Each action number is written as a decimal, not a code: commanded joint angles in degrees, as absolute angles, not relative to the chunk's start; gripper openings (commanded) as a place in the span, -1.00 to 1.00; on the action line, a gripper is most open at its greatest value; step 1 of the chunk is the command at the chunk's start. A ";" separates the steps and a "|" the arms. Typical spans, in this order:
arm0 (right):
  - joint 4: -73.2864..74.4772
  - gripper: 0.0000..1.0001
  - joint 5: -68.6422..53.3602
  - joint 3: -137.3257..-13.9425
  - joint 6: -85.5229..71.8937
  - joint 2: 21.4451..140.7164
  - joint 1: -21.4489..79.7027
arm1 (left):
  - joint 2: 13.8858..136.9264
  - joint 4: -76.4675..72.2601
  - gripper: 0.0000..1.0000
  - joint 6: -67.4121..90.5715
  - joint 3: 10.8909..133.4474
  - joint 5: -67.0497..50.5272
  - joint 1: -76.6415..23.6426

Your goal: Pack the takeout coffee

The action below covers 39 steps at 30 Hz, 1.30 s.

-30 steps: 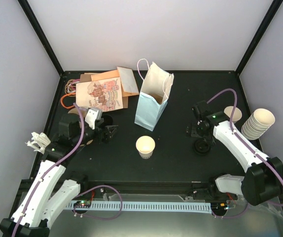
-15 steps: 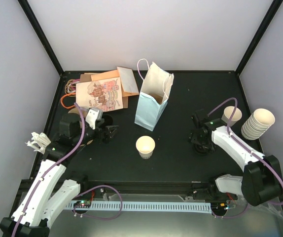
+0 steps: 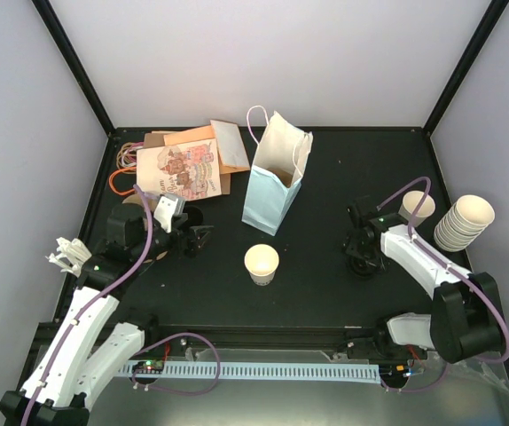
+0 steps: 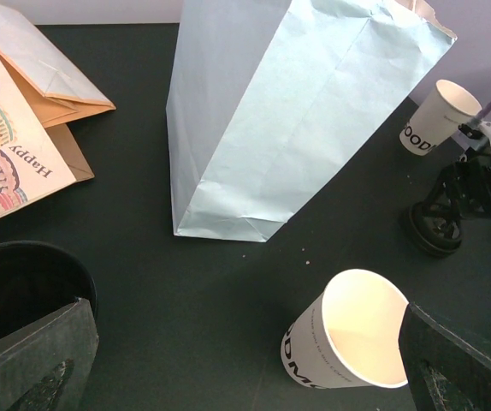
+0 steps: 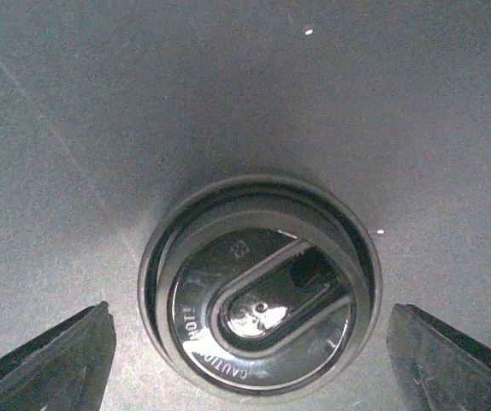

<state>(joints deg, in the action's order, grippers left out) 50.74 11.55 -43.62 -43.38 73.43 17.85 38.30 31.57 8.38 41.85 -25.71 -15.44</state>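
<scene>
Black table (image 3: 325, 177) with upright pale-blue bag (image 3: 272, 191), flat gift bags (image 3: 184, 164), lidless cup (image 3: 262, 263), loose black lid (image 5: 261, 287)

A pale blue paper bag (image 4: 288, 111) stands upright, a lidless cream paper cup (image 4: 348, 342) near its base, flat printed paper bags (image 4: 6, 163) at left. The left gripper (image 4: 250, 368), fingers spread, frames the bottom corners.

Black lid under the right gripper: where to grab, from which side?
Grip the black lid by its outer rim, straight down from above. It sits flat and round, top up, and the open right gripper has a finger on either side.
</scene>
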 commanded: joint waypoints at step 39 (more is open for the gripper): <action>52.57 0.51 6.60 -45.66 -39.99 70.26 13.83 | 38.19 30.32 0.98 8.53 41.73 -26.41 -15.62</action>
<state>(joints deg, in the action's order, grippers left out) 50.17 6.83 -43.24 -40.51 71.90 14.09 38.30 31.57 8.38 41.82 -25.71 -15.44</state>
